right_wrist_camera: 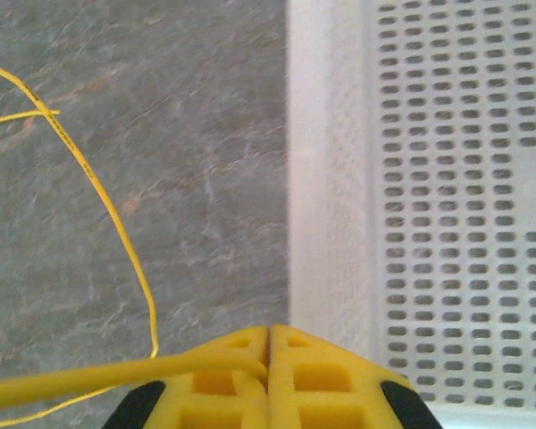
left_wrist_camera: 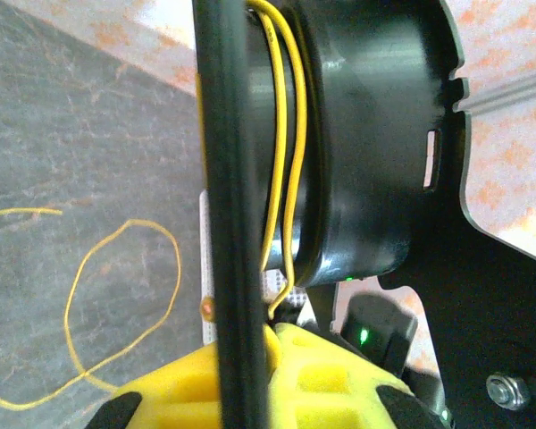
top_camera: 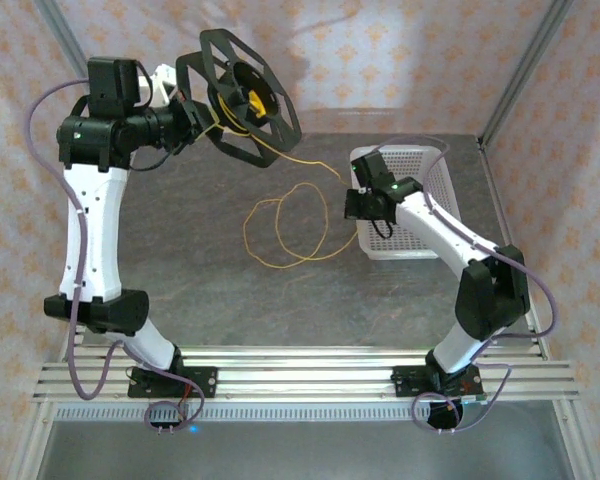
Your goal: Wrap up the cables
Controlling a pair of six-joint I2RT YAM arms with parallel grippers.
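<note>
My left gripper [top_camera: 194, 121] holds a black octagonal spool [top_camera: 238, 95] up in the air at the back left. In the left wrist view its yellow fingers [left_wrist_camera: 339, 375] are shut on one black spoke [left_wrist_camera: 228, 179]. A few turns of the yellow cable [left_wrist_camera: 290, 161] lie round the spool's drum. From there the cable runs down and right to my right gripper [top_camera: 351, 182], which is shut on it beside the basket. In the right wrist view the cable [right_wrist_camera: 89, 380] comes out leftward from between the shut fingertips [right_wrist_camera: 268, 344]. Loose loops [top_camera: 285, 230] lie on the table between the arms.
A white perforated basket [top_camera: 420, 160] stands at the back right, its left wall [right_wrist_camera: 326, 179] just right of my right gripper. The grey table [top_camera: 200, 270] is walled by patterned panels. The arms' lilac cables hang by both bases.
</note>
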